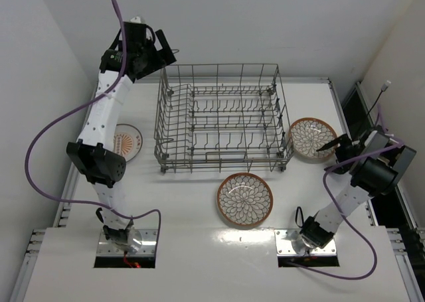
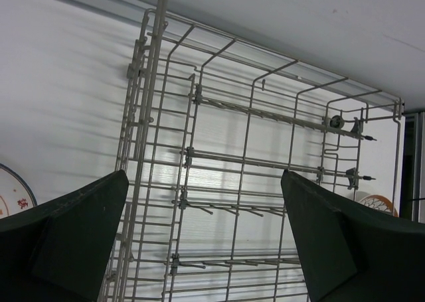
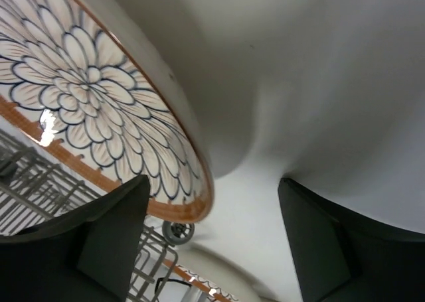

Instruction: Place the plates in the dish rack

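The dish rack (image 1: 222, 119) stands at mid-table with nothing in it; it also fills the left wrist view (image 2: 265, 182). One brown-rimmed plate (image 1: 244, 200) lies flat in front of the rack. A second brown-rimmed plate (image 1: 312, 139) lies right of the rack and shows close in the right wrist view (image 3: 86, 96). My right gripper (image 1: 334, 148) is open and empty at that plate's right rim (image 3: 214, 182). The white sunburst plate (image 1: 126, 143) lies left of the rack, partly hidden by my left arm. My left gripper (image 1: 167, 50) is open and empty above the rack's far left corner (image 2: 204, 176).
White walls close in the table at the back and on both sides. The rack's small wheel (image 3: 178, 230) sits just beside the right plate. The front plate's rim (image 3: 212, 282) shows low in the right wrist view. A purple cable loops off each arm.
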Robot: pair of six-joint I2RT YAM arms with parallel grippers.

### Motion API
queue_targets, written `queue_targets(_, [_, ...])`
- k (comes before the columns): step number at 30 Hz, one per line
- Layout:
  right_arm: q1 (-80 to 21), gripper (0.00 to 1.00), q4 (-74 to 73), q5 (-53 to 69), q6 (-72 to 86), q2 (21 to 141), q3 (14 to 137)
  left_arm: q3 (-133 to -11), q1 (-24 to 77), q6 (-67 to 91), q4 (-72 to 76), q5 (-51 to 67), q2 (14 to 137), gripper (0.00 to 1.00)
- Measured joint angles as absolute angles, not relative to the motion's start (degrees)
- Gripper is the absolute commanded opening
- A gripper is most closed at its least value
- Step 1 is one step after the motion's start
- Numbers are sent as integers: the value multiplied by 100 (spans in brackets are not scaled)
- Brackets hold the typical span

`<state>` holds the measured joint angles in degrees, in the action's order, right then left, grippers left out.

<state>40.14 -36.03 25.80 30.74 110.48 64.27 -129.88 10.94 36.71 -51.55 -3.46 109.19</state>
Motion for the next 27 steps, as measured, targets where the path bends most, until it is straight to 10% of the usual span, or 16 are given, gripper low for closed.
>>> queue_targets(5, [4032, 60, -3433, 2965, 3203, 11288, 6532, -12910, 1090, 3669, -5186, -436, 10794, 100])
queue_targets(13, [4045, 0, -3153, 3376, 3317, 11730, 6702, -12805, 1076, 3669, -5231, -543, 10628, 100])
queue_targets(27, [3767, 0, -4268, 1603, 3347, 10324, 7679, -12704, 967, 3677, -5262, -355, 10610, 100])
